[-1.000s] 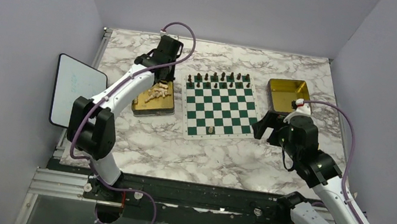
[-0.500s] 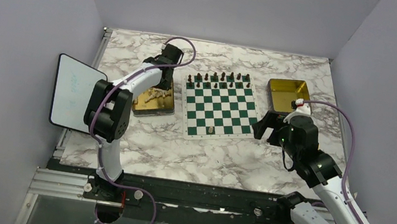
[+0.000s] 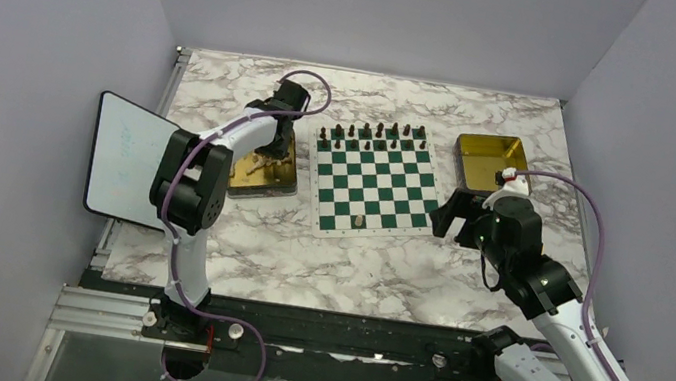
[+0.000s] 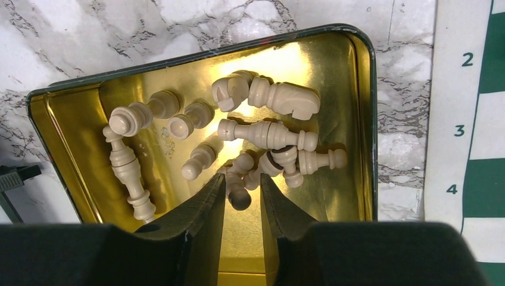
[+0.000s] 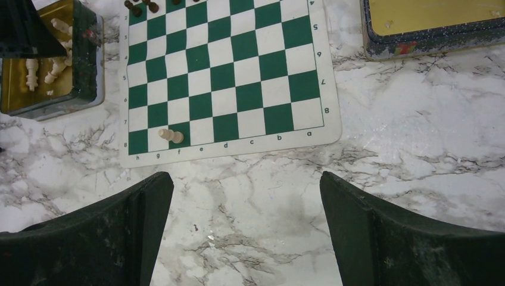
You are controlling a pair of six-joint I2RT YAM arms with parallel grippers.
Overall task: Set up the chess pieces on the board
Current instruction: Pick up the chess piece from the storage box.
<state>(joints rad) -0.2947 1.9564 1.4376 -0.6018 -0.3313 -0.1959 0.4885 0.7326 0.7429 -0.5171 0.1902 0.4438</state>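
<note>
Several cream chess pieces (image 4: 268,134) lie jumbled in a gold tray (image 4: 357,119) left of the board (image 3: 376,181). My left gripper (image 4: 243,186) is down in this tray (image 3: 265,180). Its jaws stand narrowly apart, not yet closed round a cream pawn (image 4: 240,193) lying between them. One cream pawn (image 3: 359,222) stands on the board's near row; it also shows in the right wrist view (image 5: 171,136). My right gripper (image 5: 245,185) is wide open and empty over bare marble just off the board's near right corner (image 3: 445,222).
Dark brown pieces (image 3: 373,135) fill the board's two far rows. A second gold tray (image 3: 486,159), holding nothing, stands right of the board. A white tablet (image 3: 126,159) leans at the table's left edge. The marble table (image 3: 324,259) runs in front of the board.
The left arm has swung its elbow in and lowered its gripper into the left tray among the cream pieces. The right arm has not moved.
</note>
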